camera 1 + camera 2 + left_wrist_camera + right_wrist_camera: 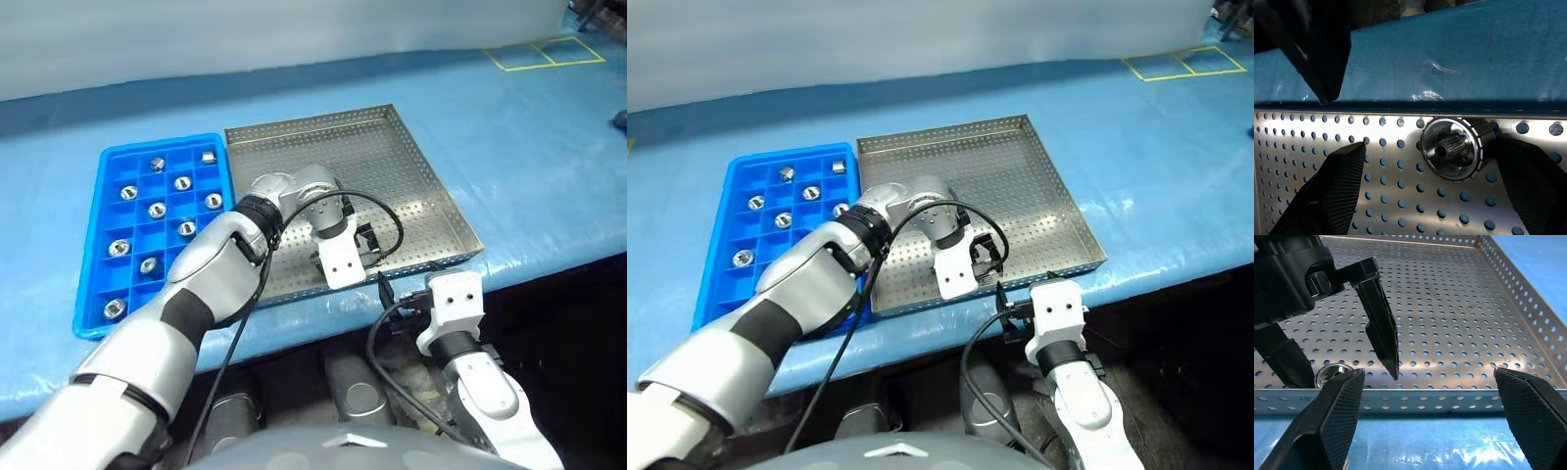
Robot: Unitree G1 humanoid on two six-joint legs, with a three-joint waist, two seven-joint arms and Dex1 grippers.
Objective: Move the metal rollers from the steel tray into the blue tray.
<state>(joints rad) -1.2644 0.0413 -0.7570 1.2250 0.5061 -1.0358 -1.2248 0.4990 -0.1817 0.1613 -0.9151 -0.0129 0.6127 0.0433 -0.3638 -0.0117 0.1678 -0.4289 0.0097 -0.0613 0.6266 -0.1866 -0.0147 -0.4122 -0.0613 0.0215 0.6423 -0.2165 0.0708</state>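
One ribbed, shiny roller [1451,149] lies on the perforated steel tray [411,162] at its near rim, between the left gripper's [1430,186] spread knurled fingers. Frame-left, the gridded blue tray [98,211] holds rollers. Right gripper [1432,416] gapes, empty.

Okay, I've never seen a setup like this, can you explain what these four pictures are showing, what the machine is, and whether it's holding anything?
This is a humanoid robot with two arms, each ending in a two-fingered gripper. The two wide pictures come from cameras in its head, looking down over a blue-covered table. The two close-ups come from cameras on its wrists, looking along the black fingers.

On the table lie a blue tray with small compartments, ten of them holding metal rollers, and beside it a perforated steel tray.

The left gripper hangs open over the steel tray, its fingers on either side of one last roller near the front rim, not gripping it. The right gripper waits open just in front of that tray. Nothing is held.
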